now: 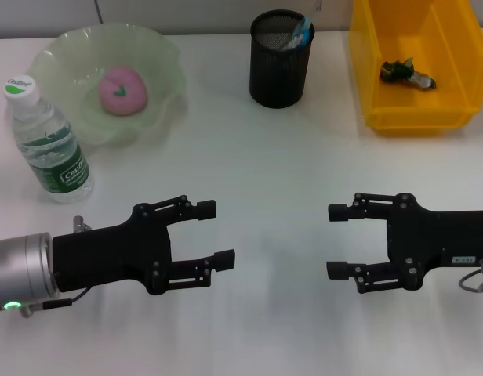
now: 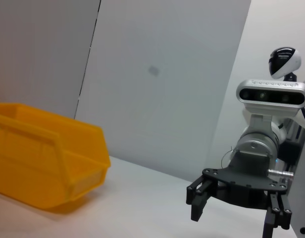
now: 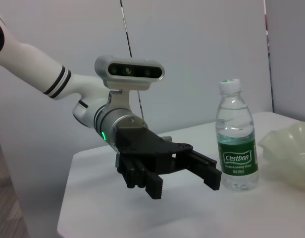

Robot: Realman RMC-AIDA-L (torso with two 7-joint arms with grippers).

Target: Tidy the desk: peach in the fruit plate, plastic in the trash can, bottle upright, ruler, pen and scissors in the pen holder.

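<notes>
A pink peach (image 1: pixel 122 90) lies in the pale green fruit plate (image 1: pixel 167 59) at the back left. Beside the plate a clear water bottle (image 1: pixel 49 145) with a green label stands upright; it also shows in the right wrist view (image 3: pixel 235 144). The black mesh pen holder (image 1: pixel 281 66) at the back centre holds blue and grey items; I cannot tell ruler, pen and scissors apart. Crumpled plastic (image 1: pixel 406 72) lies in the yellow trash can (image 1: pixel 367 70). My left gripper (image 1: pixel 222 233) and right gripper (image 1: pixel 330 241) hover open near the front, facing each other, holding nothing.
The left wrist view shows the yellow trash can (image 2: pixel 43 163) and the right gripper (image 2: pixel 231 220) farther off. In the right wrist view the left gripper (image 3: pixel 184 186) hangs in front of the bottle, with the fruit plate (image 3: pixel 291 151) at the side.
</notes>
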